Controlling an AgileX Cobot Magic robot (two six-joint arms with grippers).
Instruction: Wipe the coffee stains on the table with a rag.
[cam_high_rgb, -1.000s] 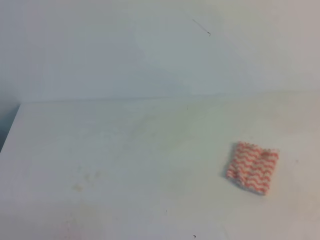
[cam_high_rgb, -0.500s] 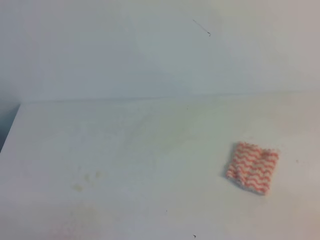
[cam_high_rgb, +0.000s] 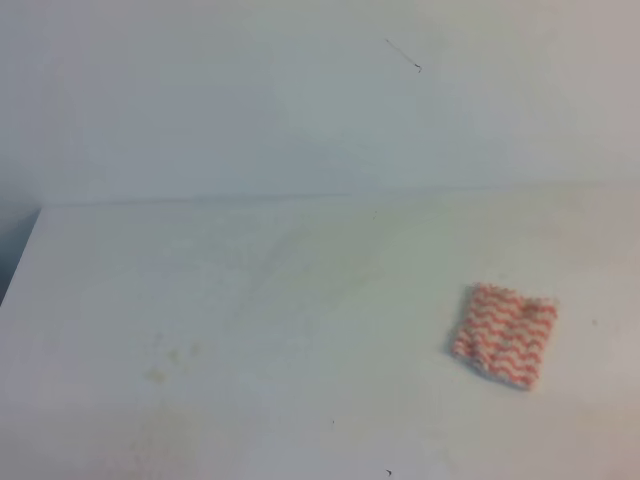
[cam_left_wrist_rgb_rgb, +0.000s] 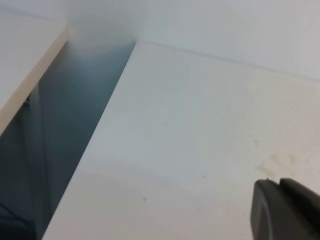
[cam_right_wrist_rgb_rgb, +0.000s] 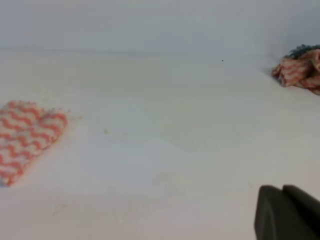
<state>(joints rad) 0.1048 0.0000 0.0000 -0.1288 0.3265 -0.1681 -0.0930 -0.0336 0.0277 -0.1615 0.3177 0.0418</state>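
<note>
The table (cam_high_rgb: 300, 300) is a large white flat top that fills most of the exterior high view, and it meets a pale wall (cam_high_rgb: 300, 100) along its far edge. Its left edge drops to a dark gap, seen in the left wrist view between the tabletop and a second pale surface (cam_left_wrist_rgb_rgb: 25, 55) further left. Faint yellowish smudges (cam_high_rgb: 170, 360) mark the near left part of the top; a similar pale patch shows in the left wrist view just beyond the gripper.

The rag (cam_high_rgb: 503, 333), a small cloth with red-orange and white zigzag stripes, lies flat on the right part of the table, well apart from the smudges. In the right wrist view it sits at the left edge of the picture. No glossy amber puddle can be made out in any view.

A second crumpled cloth (cam_right_wrist_rgb_rgb: 300, 70) of similar orange pattern, with a dark greenish fringe, lies at the far right of the right wrist view, near the wall.

The left gripper (cam_left_wrist_rgb_rgb: 286, 209) shows only as a dark tip at the lower right corner of its view, above the table; its state cannot be determined. The right gripper (cam_right_wrist_rgb_rgb: 285, 212) shows likewise, well apart from the rag, state undeterminable. Neither gripper appears in the exterior high view.
</note>
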